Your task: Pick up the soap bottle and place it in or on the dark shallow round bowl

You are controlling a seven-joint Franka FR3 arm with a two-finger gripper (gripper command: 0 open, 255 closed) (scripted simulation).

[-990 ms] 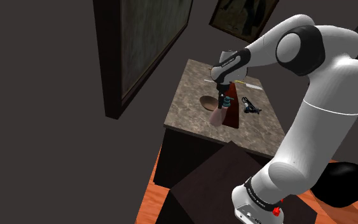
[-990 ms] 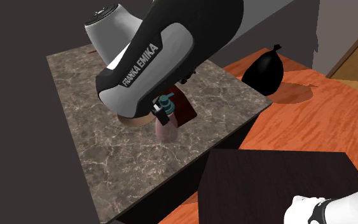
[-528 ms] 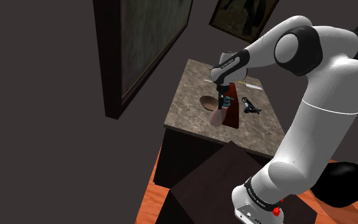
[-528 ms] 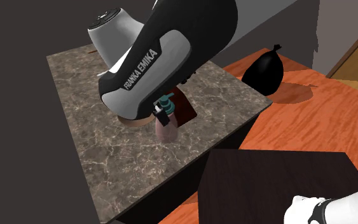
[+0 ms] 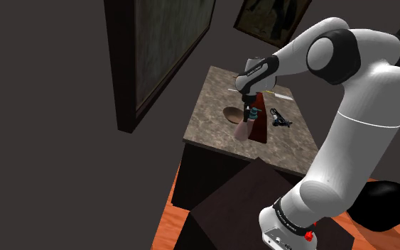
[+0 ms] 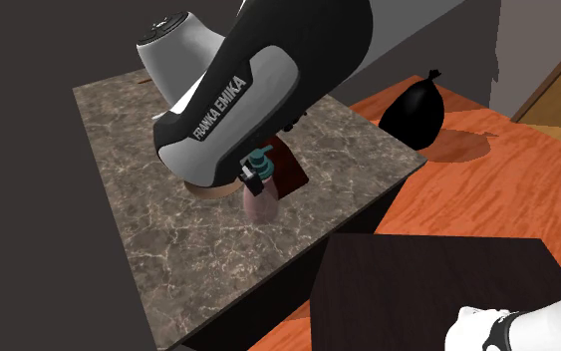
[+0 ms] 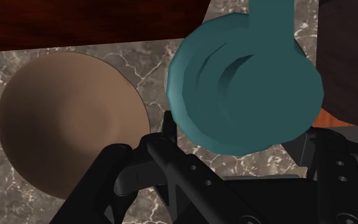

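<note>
Teal-pumped, pinkish soap bottle stands clasped in your black two-finger gripper on the marble tabletop, just beside the brown shallow round bowl, so you've still the lifting and the placing left

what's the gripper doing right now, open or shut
Gripper: shut on the soap bottle, clasping it just under its teal pump.

The only readable text is "FRANKA EMIKA", lettered in white along the arm near its wrist.
</note>
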